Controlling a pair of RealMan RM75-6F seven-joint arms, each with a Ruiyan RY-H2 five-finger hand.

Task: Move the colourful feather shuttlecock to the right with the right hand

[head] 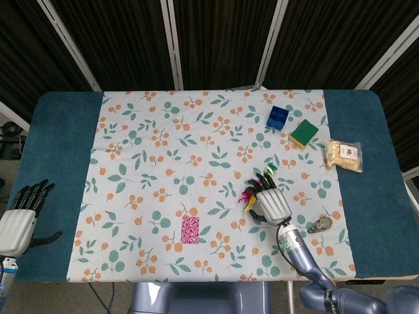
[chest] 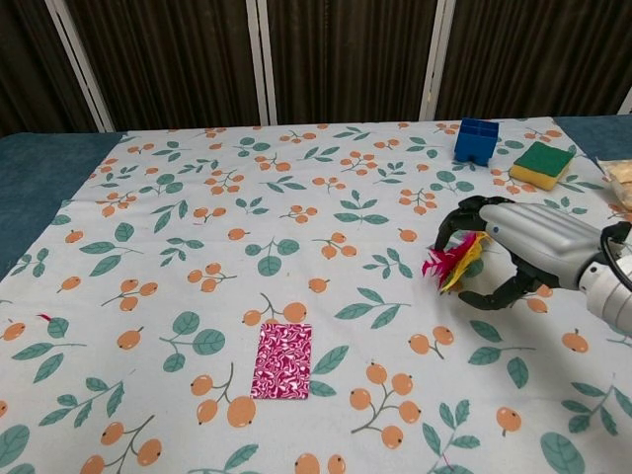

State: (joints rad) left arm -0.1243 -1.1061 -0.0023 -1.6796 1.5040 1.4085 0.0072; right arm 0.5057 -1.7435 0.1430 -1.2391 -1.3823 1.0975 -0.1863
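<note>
The right hand (chest: 523, 252) curls around the shuttlecock (chest: 454, 262) right of centre on the floral cloth (head: 163, 163), not yet gripping it; it looks light and its feathers crushable, so its firmer base seems the safer hold.

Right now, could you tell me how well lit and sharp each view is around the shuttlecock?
Head view: even light, sharp, but the feather shuttlecock is small and half hidden under the right hand. Chest view: soft, glare-free light; feathers crisp, and the hand casts only a faint shadow on the tablecloth.
</note>
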